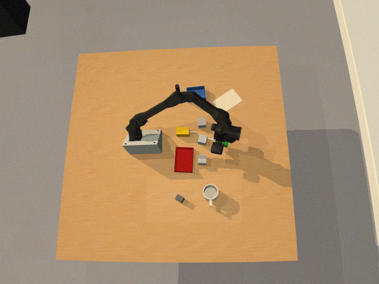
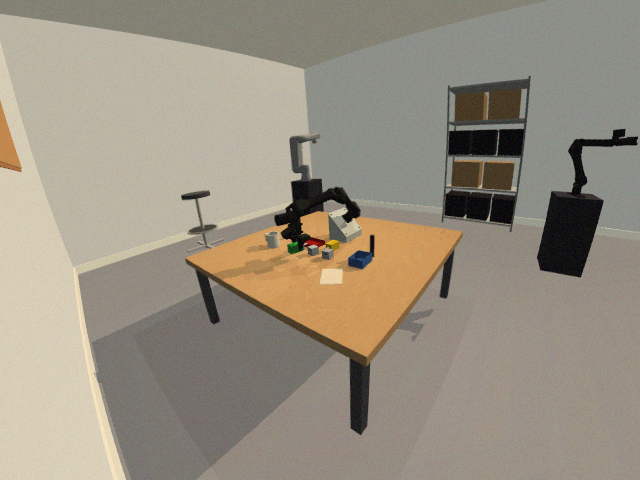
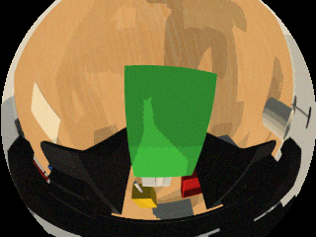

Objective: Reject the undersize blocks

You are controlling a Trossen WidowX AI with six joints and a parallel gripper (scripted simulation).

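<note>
4 legs support the table.

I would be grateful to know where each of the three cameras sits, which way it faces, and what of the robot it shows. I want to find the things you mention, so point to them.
Top: high above the table (image 1: 106,213), looking down; shows the whole arm from base to end effector (image 1: 218,142).
Exterior: off beyond a table corner, looking across the table (image 2: 361,310) into the room; shows the arm from the side.
Wrist: on the arm's wrist, looking past the fingers, which show with the green gauge (image 3: 170,118) between them.
Top and exterior share the blue tray (image 1: 196,92) (image 2: 359,260).
</note>
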